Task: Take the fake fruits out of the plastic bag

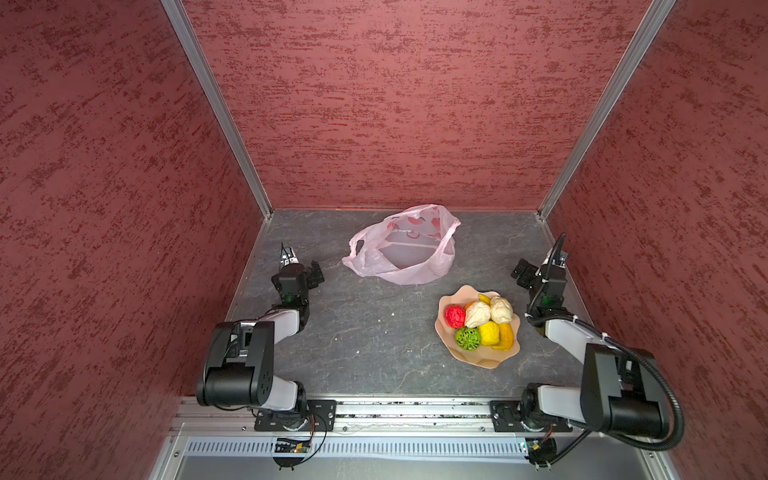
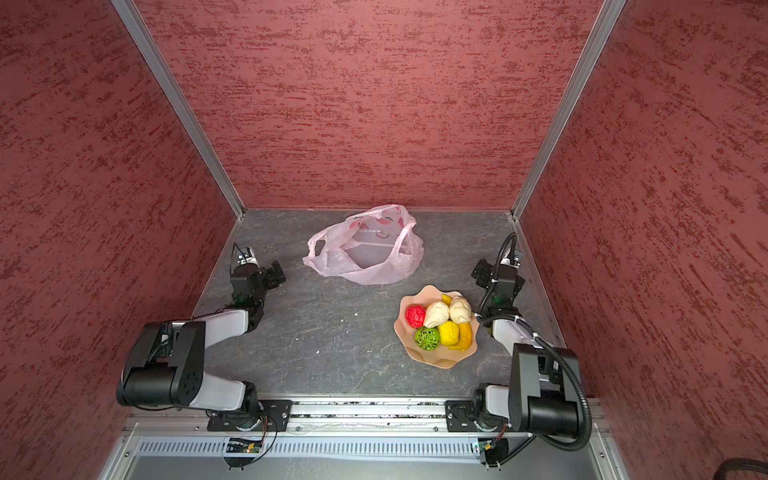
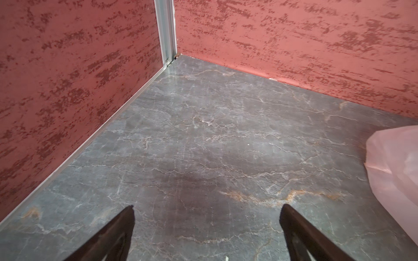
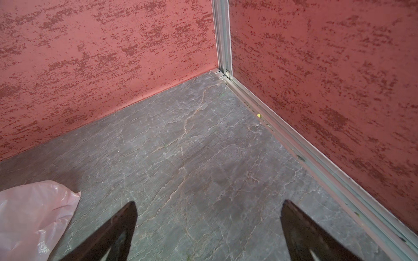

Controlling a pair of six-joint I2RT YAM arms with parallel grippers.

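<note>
Since the coloured toy fruits [image 1: 482, 320] are sitting outside the crinkly pale-pink plastic bag [image 1: 411, 274], I am holding the left gripper [image 3: 208, 206] and right gripper [image 4: 210, 202] spread.

Fake fruits [image 1: 478, 314] in dish [image 1: 484, 360] (bag [image 1: 411, 274] apart)

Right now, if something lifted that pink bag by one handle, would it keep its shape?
Probably not: the plastic bag looks thin and crinkled, so it would likely sag. It seems empty, so probably very light.
</note>
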